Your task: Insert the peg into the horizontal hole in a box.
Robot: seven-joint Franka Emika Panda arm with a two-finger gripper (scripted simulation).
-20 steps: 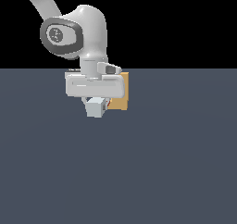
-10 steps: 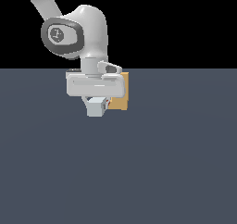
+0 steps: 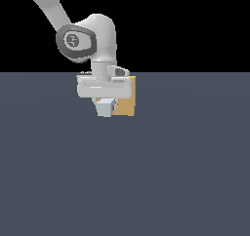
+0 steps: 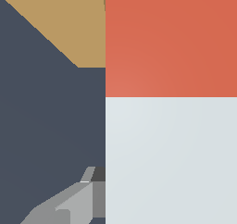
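Dark slate counter [image 3: 146,181] lay beneath the fingers [image 3: 104,107] clamped on the peg [image 4: 171,102], seemingly rigid, light, held at its white half.

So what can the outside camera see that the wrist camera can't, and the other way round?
Only the exterior view shows the arm reaching down, with the gripper low in front of the box on the dark floor. There the peg appears only as a pale end; the hole is hidden.

Only the wrist view shows the peg's two colours, red-orange toward the box and white behind, plus one grey finger beside it.

Both show peg, box and floor; neither shows the hole.
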